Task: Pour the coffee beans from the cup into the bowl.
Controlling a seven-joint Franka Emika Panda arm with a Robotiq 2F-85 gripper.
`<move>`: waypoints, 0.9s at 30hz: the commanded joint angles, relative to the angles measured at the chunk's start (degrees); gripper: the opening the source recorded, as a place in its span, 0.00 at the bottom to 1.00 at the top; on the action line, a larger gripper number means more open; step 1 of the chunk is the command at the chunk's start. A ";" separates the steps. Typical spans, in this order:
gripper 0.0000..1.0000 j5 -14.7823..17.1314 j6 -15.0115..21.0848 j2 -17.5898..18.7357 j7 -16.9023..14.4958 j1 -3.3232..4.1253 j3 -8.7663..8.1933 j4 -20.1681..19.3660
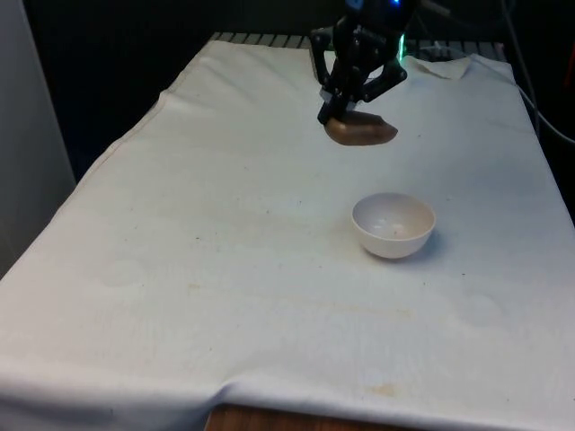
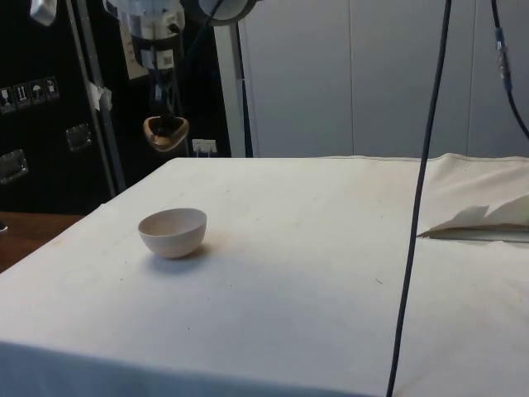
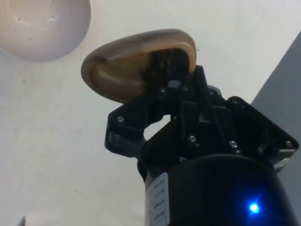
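My gripper (image 1: 337,112) is shut on the rim of a brown cup (image 1: 361,130) and holds it in the air above the cloth, beyond the bowl. The cup (image 3: 136,61) looks squeezed into an oval, and dark coffee beans (image 3: 162,63) sit inside it near the fingers. In the side view the cup (image 2: 166,132) hangs well above the table with the gripper (image 2: 166,122) at its rim. A white bowl (image 1: 393,225) stands upright on the cloth, nearer the camera than the cup and slightly toward the front view's right. The bowl (image 2: 172,231) (image 3: 40,26) has only a few small specks inside.
A white cloth (image 1: 225,269) covers the table, with a folded flap (image 1: 445,67) at the far corner on the front view's right. A black cable (image 2: 421,198) hangs down in the foreground of the side view. Bare wood of the table edge (image 1: 269,420) shows at the near side.
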 commanded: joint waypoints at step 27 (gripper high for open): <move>0.00 -17.93 -7.96 2.58 14.38 0.63 6.19 1.66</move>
